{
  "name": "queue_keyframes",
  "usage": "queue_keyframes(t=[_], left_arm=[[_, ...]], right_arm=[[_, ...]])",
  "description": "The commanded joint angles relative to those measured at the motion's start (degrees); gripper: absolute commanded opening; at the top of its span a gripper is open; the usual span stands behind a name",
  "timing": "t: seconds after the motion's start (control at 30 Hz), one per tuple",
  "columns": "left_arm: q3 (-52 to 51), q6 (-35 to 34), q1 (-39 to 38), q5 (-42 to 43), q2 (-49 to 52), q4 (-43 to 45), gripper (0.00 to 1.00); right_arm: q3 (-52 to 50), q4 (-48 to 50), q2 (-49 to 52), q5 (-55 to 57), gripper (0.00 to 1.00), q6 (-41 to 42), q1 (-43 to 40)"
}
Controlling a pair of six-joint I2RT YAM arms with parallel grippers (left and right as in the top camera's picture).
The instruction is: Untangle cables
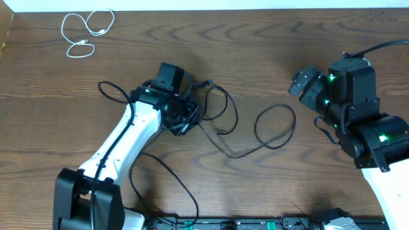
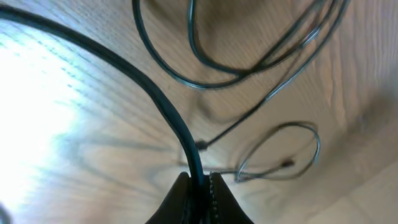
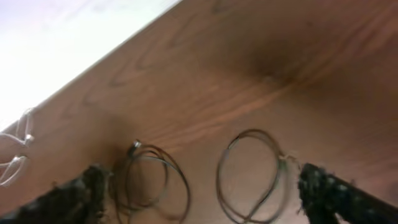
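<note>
We are working on a brown wooden table (image 1: pixel 307 38). Our left tool (image 2: pixel 200 185) is pinching a thin black cable (image 2: pixel 168 106) tight. Our right tool (image 3: pixel 203 186) is hanging wide open, empty. Looped black cables (image 1: pixel 275 126) are lying mid-table, a short white cable (image 1: pixel 86 32) in the far-left corner.

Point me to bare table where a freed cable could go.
Free: top strip between the white cable and the right arm; front patch below the black loop, left of the right arm; far left below the white cable. Crowded: centre, black cables bunched at the shut left tool.
</note>
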Motion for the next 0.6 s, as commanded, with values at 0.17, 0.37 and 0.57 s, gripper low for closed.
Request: queue_keyframes(t=[0.17, 0.37, 0.57], left_arm=[[25.7, 21.1, 0.1, -9.8, -3.2, -21.1, 0.07], [43.9, 26.0, 0.1, -9.9, -3.2, -30.0, 0.07], [60.2, 26.0, 0.1, -6.4, -3.2, -31.6, 0.07]], right_arm=[[0.9, -3.3, 1.9, -0.2, 0.99, -2.6, -0.2], [0.9, -3.8, 4.1, -2.6, 0.99, -3.5, -0.2], [0.9, -4.9, 5.8, -2.6, 0.99, -3.5, -0.2]])
